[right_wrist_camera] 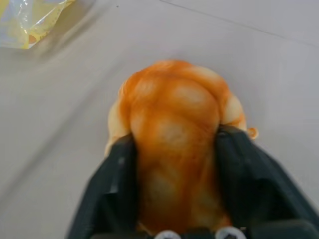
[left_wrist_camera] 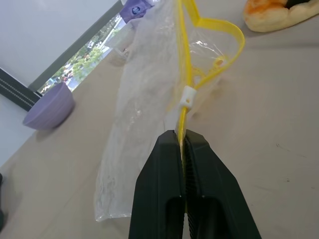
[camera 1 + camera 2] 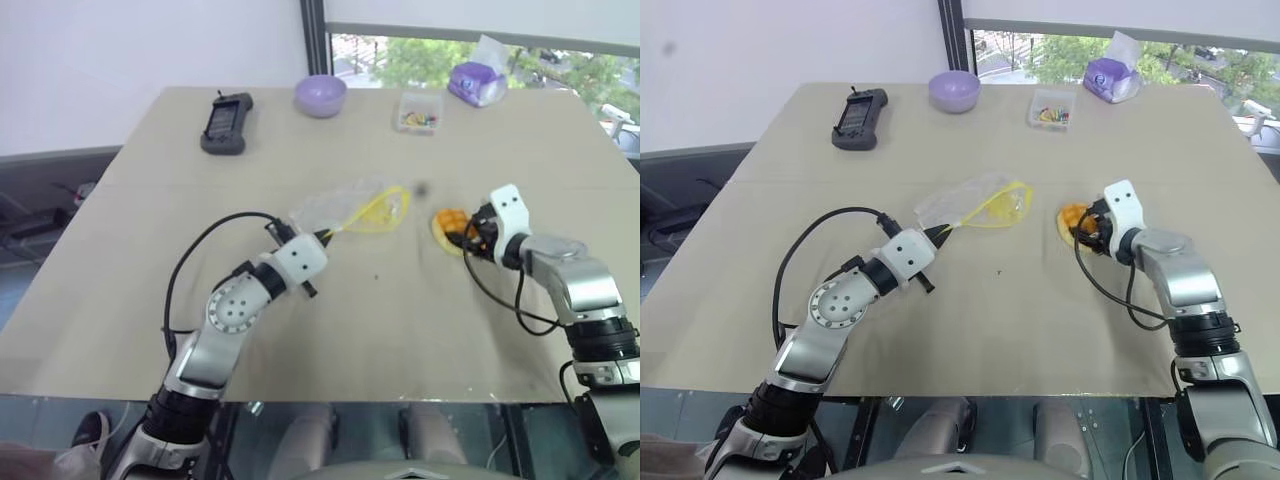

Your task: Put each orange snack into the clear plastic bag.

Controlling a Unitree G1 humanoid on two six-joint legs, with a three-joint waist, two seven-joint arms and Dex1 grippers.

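Meanwhile, the left pincer (image 2: 185,144) is pinched on the yellow strip of the clear plastic bag (image 3: 345,208). At its three o'clock, the right pincer (image 1: 174,149) clamps the orange snack (image 1: 172,129) on the surface (image 3: 400,320).

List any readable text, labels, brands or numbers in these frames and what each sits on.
None readable.
clear plastic bag: faint print on the film, too blurred to read.
purple packet by the window: no legible label.
black handheld device: no legible marking.
small clear box of colourful bits: no lettering visible.
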